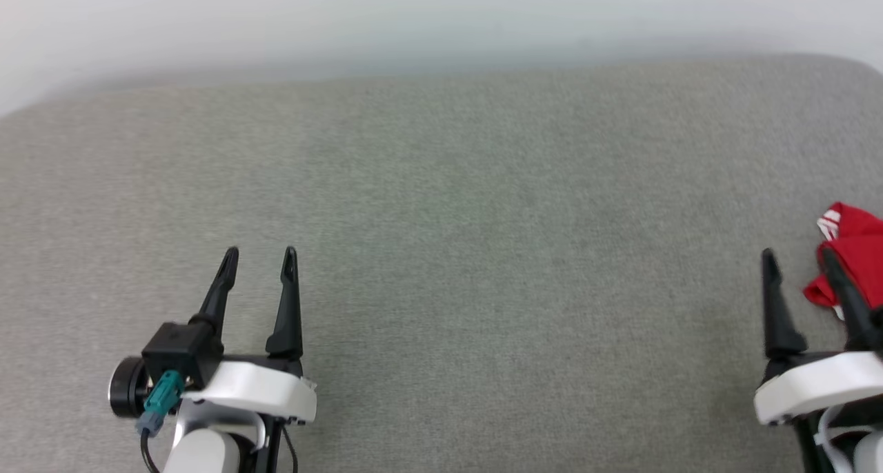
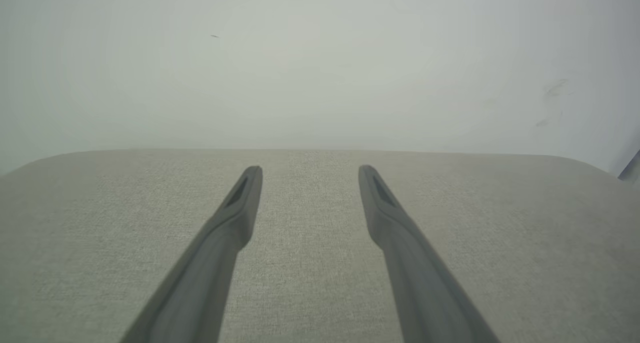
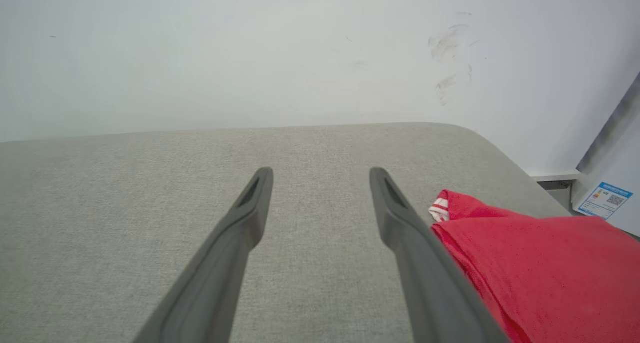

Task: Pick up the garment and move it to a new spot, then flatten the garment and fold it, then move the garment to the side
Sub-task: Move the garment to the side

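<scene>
You have both arms raised over the near part of the grey woven-fabric surface (image 1: pixel 441 252), which reads as a ready posture. The left gripper (image 1: pixel 261 254) stands with its jaws spread wide and nothing between them, and so does the right gripper (image 1: pixel 797 256). The red jersey T-shirt with striped red-and-white trim (image 1: pixel 859 242) lies bunched at the surface's far right edge, just outside your right gripper's outer finger. From the wrist the finger runs along the cloth's edge, but contact can't be judged. The left gripper is well apart from it.
</scene>
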